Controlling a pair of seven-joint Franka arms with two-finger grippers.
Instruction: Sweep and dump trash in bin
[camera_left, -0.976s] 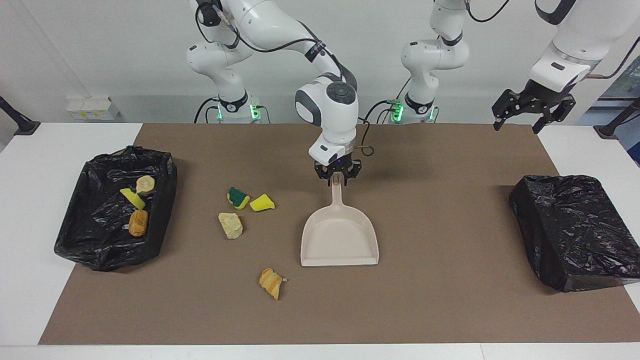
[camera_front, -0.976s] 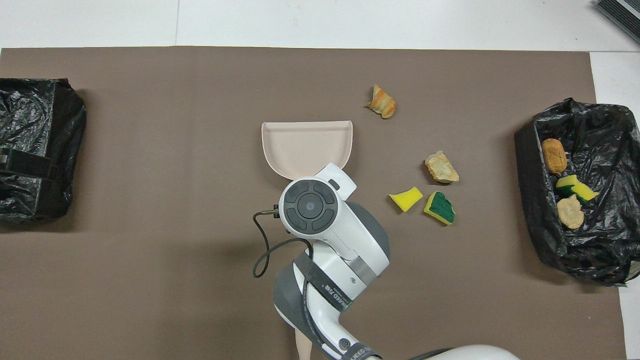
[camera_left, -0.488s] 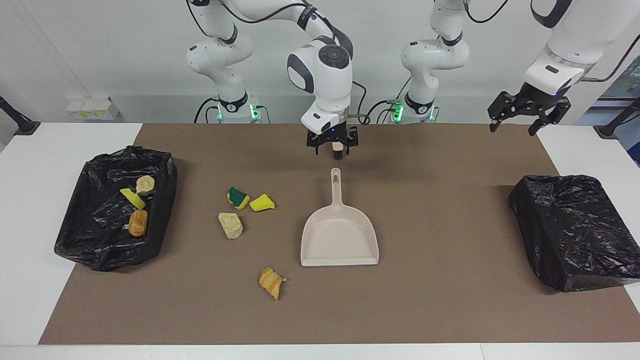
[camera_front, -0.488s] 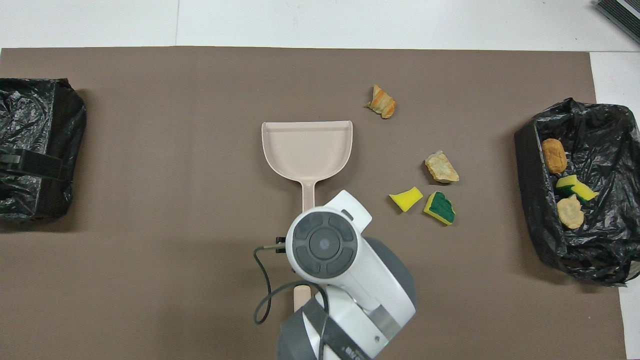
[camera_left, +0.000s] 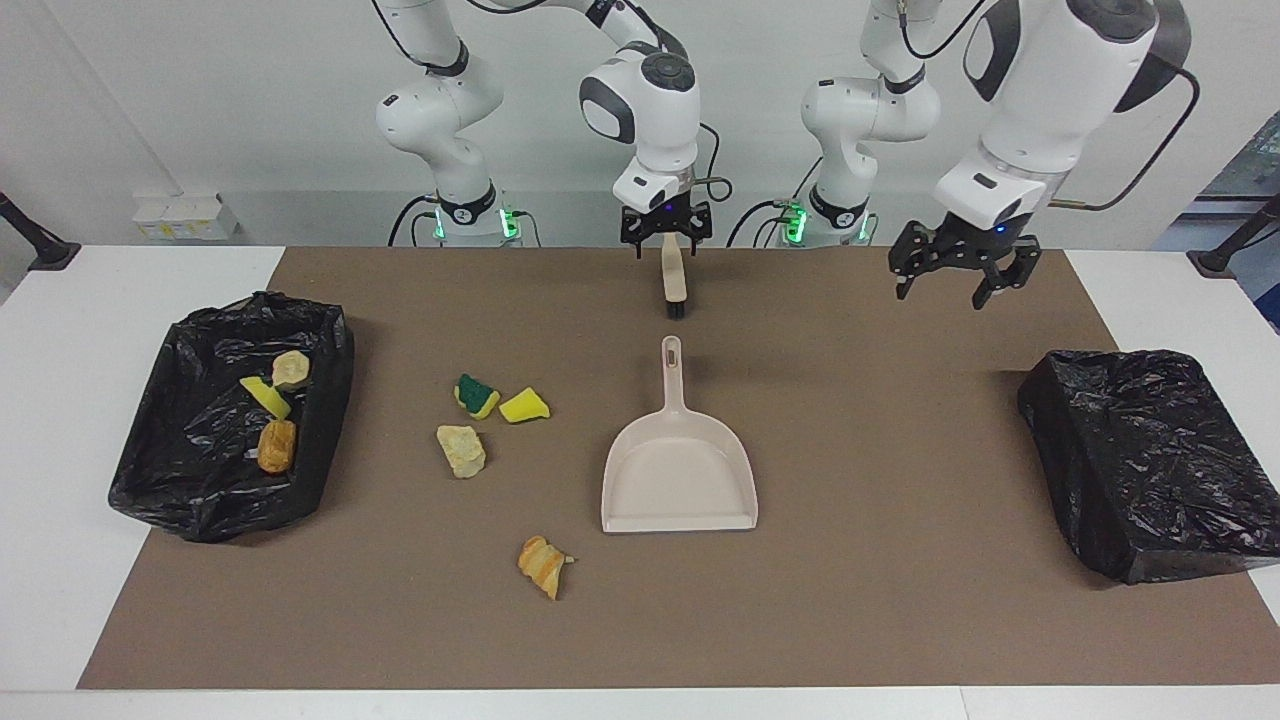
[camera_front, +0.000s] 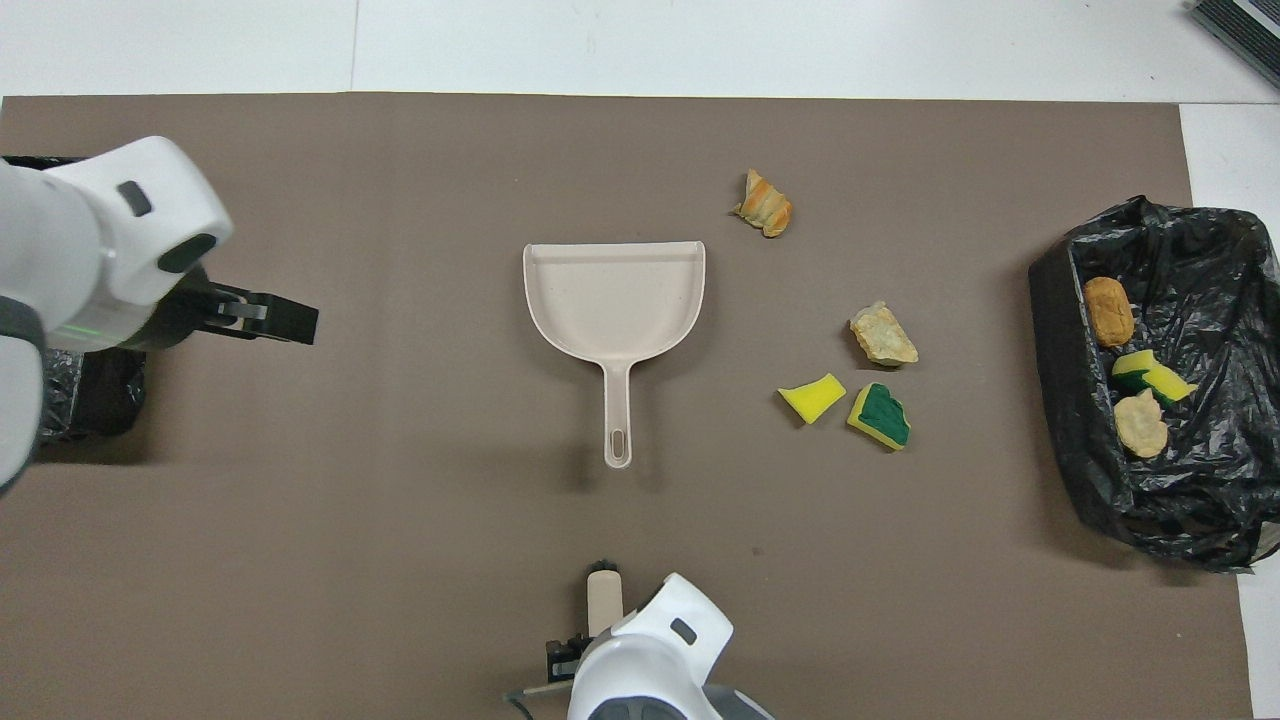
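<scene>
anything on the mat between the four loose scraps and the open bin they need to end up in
Nothing visible. The green-topped sponge, yellow sponge, tan lump and croissant piece have bare mat between them and the open bin; the dustpan lies toward the left arm's end.

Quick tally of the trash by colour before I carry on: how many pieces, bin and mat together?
Yellow sponge: 2
Green-topped sponge: 1
Tan or brown bread lumps: 4
Total: 7, with 3 in the bin.

White table (camera_left: 60, 560) under brown mat (camera_left: 900, 600); on mat: beige plastic dustpan (camera_left: 678, 480) centre, four scattered scraps (camera_left: 463, 450) centre-left, black-lined bins (camera_left: 205, 500) at both edges.
</scene>
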